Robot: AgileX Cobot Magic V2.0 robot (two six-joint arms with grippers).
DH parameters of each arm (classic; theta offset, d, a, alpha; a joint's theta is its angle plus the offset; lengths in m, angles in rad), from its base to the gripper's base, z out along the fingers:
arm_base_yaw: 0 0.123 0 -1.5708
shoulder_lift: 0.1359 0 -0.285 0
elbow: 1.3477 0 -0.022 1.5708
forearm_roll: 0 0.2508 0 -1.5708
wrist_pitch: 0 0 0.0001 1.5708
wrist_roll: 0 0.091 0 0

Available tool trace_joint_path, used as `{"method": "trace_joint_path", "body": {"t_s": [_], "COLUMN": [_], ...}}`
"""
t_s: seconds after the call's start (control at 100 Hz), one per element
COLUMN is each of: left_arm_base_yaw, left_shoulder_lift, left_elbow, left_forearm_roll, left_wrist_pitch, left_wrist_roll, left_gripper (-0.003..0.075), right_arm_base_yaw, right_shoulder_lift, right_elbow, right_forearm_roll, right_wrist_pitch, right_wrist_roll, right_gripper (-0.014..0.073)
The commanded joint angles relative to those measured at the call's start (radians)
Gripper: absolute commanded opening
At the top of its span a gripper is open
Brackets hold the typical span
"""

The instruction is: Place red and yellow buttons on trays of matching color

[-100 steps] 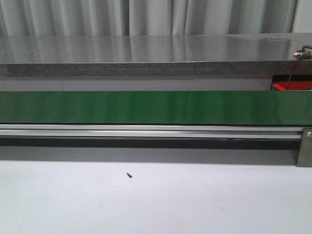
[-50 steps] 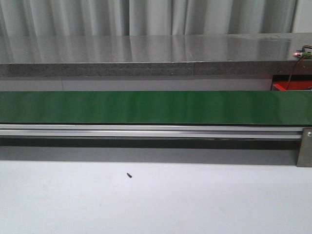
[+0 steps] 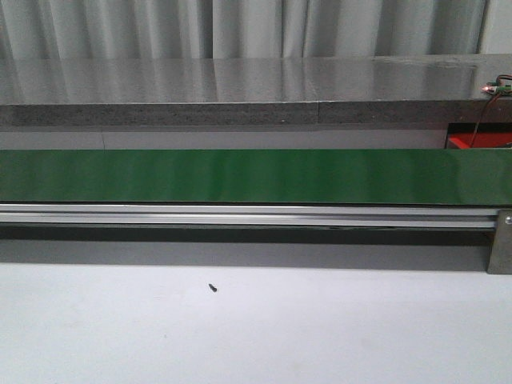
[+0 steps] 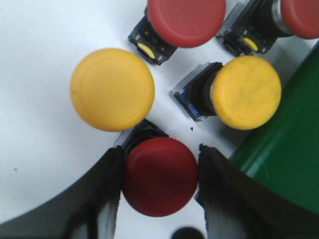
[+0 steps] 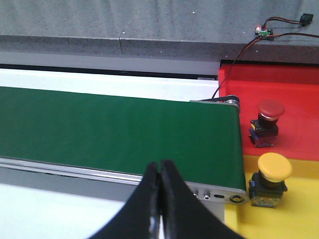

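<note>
Left wrist view showed the left gripper (image 4: 159,186) with its two dark fingers (image 4: 107,191) set on either side of a red button (image 4: 158,177), its cap filling the gap between them and both fingers at or very near its rim. Around it on the white table (image 4: 40,55) lay a large yellow button (image 4: 112,89), a second yellow button (image 4: 245,92), and two more red buttons (image 4: 185,21) at the far edge, beside the green conveyor belt (image 4: 286,159). From the right wrist, the right gripper (image 5: 160,199) hovered over the belt's near rail with its fingers pressed together, holding nothing. Past the belt's end, one red button (image 5: 266,122) stood on the red tray (image 5: 294,89) and one yellow button (image 5: 271,179) on the yellow tray (image 5: 299,219). Neither arm appeared in the front view, only the belt and a small dark speck (image 3: 212,287) on the table.
</note>
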Motion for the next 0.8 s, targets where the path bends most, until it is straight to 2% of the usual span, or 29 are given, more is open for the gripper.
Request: {"method": "trace_joint_path", "body": {"t_s": [0.0, 0.32, 0.63, 0.79], "left_arm_base_yaw": [-0.001, -0.029, -0.196, -0.250], "left_shoulder_lift": [-0.100, -0.262, -0.254, -0.218], "left_elbow": [-0.027, -0.027, -0.086, -0.088], "left_forearm_roll": [-0.020, -0.027, -0.025, -0.025], "left_wrist_pitch": [-0.020, -0.026, 0.001, 0.005], "left_wrist_roll": [-0.001, 0.038, 0.038, 0.038], "left_gripper": [0.0242, 0.0242, 0.0242, 0.0242], "right_arm_base_yaw": [-0.001, -0.001, -0.001, -0.001], "right_shoulder_lift": [0.002, 0.002, 0.002, 0.002], "right_elbow": [-0.027, -0.027, -0.027, -0.027], "right_forearm_roll": [0.013, 0.013, 0.014, 0.014], "right_wrist_pitch": [-0.081, -0.081, -0.081, -0.081], "right_wrist_roll": [-0.001, -0.001, -0.001, -0.001], "right_gripper": [-0.0122, -0.0122, -0.0122, -0.0122]}}
